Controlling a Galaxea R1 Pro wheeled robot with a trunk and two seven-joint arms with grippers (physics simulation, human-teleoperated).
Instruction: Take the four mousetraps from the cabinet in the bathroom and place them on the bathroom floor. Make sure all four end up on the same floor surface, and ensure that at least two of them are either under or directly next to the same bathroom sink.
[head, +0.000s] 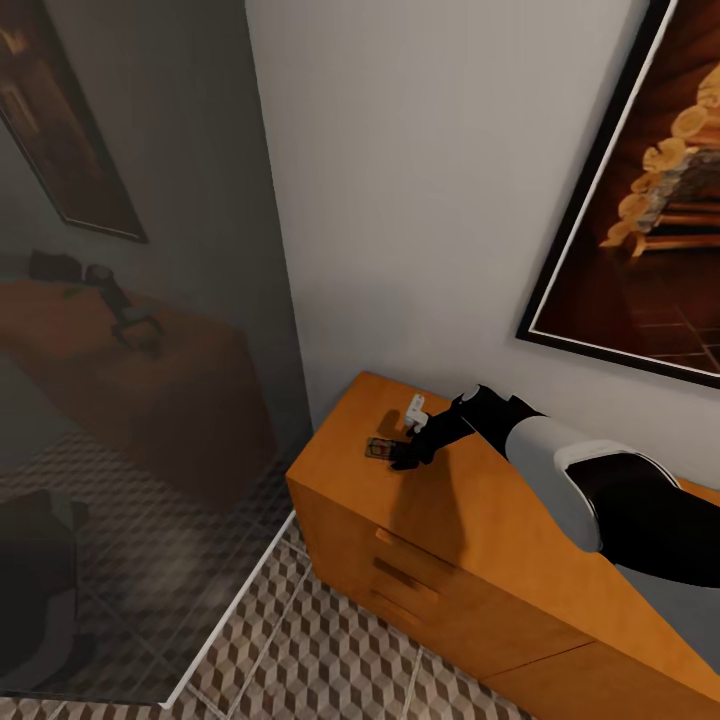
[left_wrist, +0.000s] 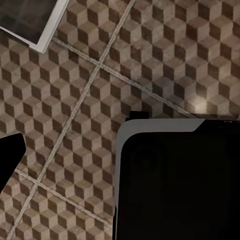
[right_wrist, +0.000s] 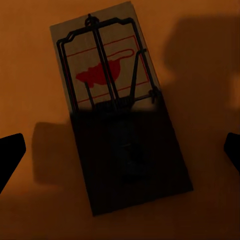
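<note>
Right jaws astride mouse-printed mousetrap (right_wrist: 117, 105)

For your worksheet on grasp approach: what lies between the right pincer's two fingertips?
In the right wrist view, the mousetrap lies flat on the cabinet top, between the spread fingertips of the right pincer.

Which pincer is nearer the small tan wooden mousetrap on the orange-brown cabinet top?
Right. The right pincer hovers open directly over the small tan wooden mousetrap on the orange-brown cabinet; the left pincer points at the cube-patterned floor tiles.
</note>
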